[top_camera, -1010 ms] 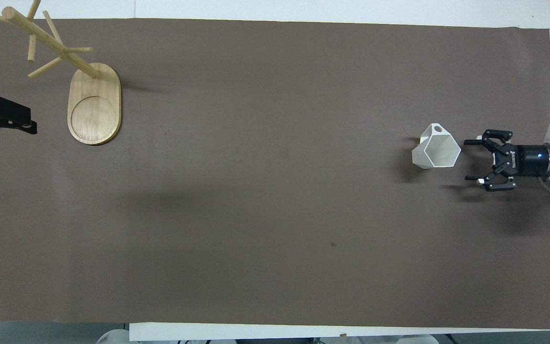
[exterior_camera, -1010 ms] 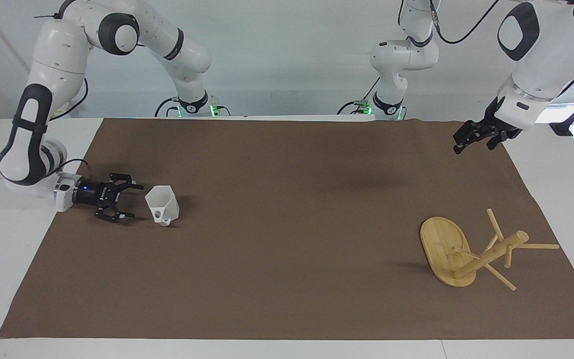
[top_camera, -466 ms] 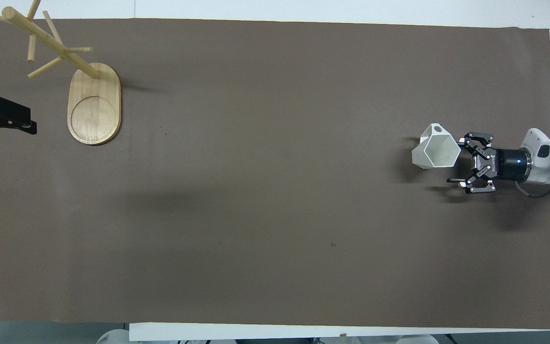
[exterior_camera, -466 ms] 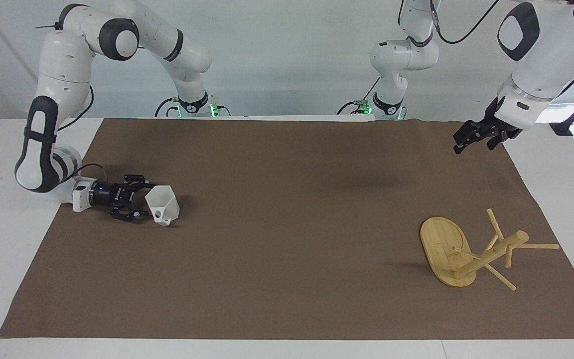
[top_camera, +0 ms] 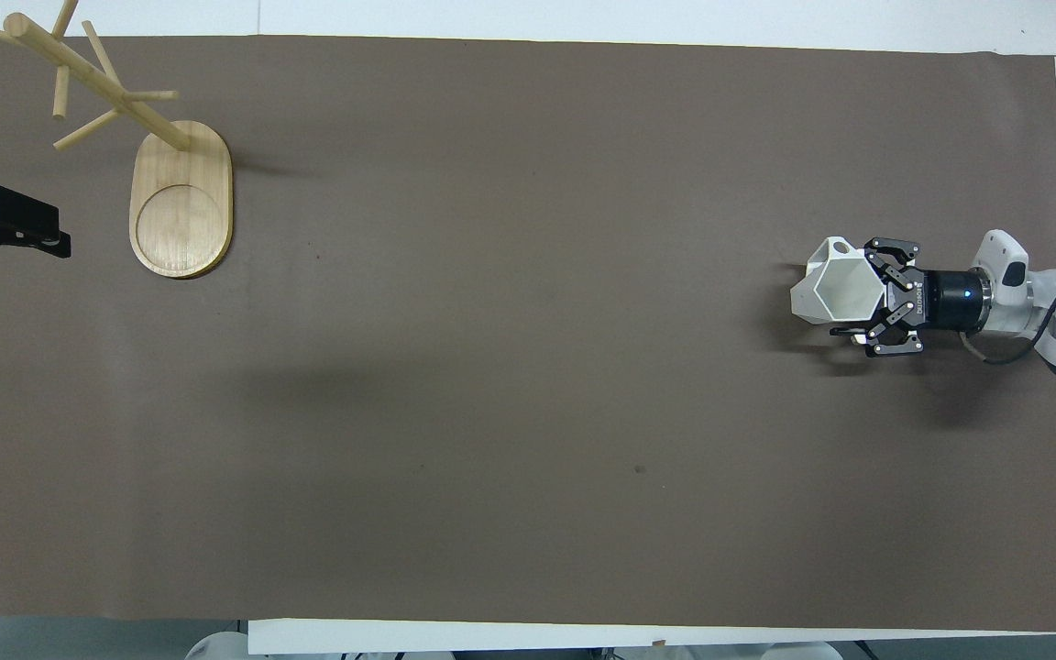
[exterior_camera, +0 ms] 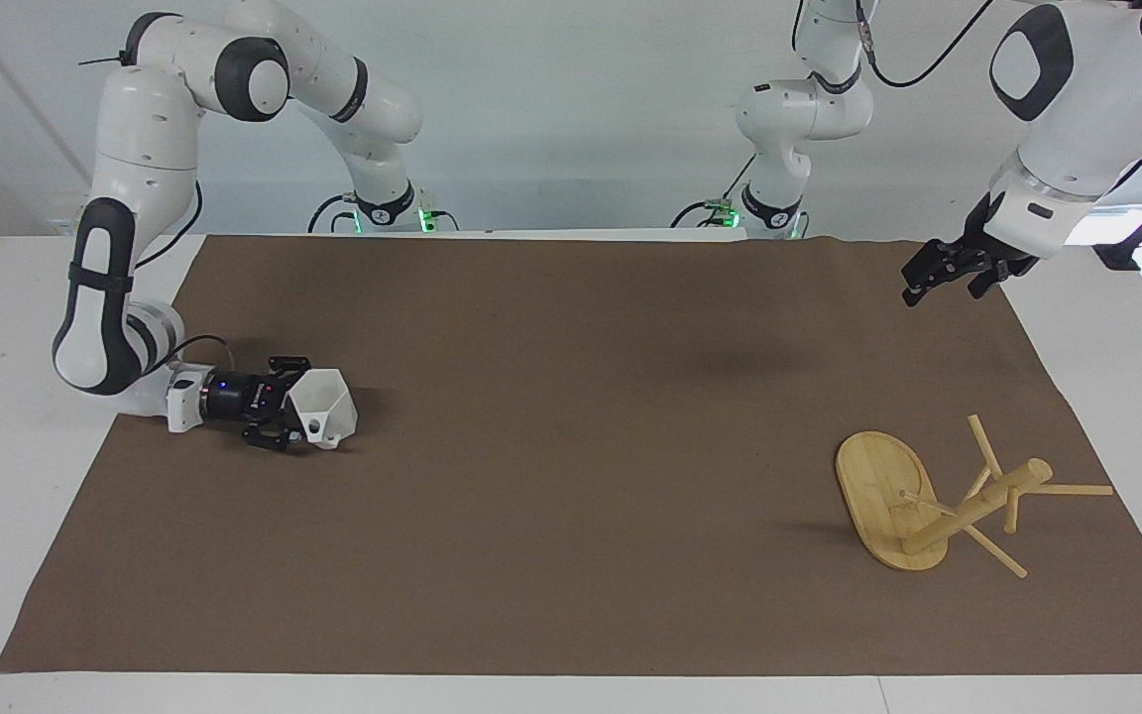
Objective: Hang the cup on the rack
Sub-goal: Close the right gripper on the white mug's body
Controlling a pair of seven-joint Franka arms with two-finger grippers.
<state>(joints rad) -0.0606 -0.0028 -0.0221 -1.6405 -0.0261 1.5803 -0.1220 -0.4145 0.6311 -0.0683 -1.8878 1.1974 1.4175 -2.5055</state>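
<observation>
The white faceted cup (exterior_camera: 326, 404) stands upright on the brown mat at the right arm's end, rim up, pierced handle at its side; it also shows in the overhead view (top_camera: 835, 291). My right gripper (exterior_camera: 293, 405) lies low and level, open, one finger on each side of the cup, as the overhead view (top_camera: 856, 290) also shows. The bamboo rack (exterior_camera: 886, 501) stands on its oval base at the left arm's end (top_camera: 181, 202). My left gripper (exterior_camera: 958, 270) waits in the air over the mat's edge (top_camera: 5, 229).
The brown mat (exterior_camera: 571, 466) covers most of the white table. Thin pegs (top_camera: 106, 124) stick out from the rack's post toward the mat's corner.
My right gripper has slid along the mat toward the cup until its fingers straddle it. The cup, the rack and the left arm have not moved.
</observation>
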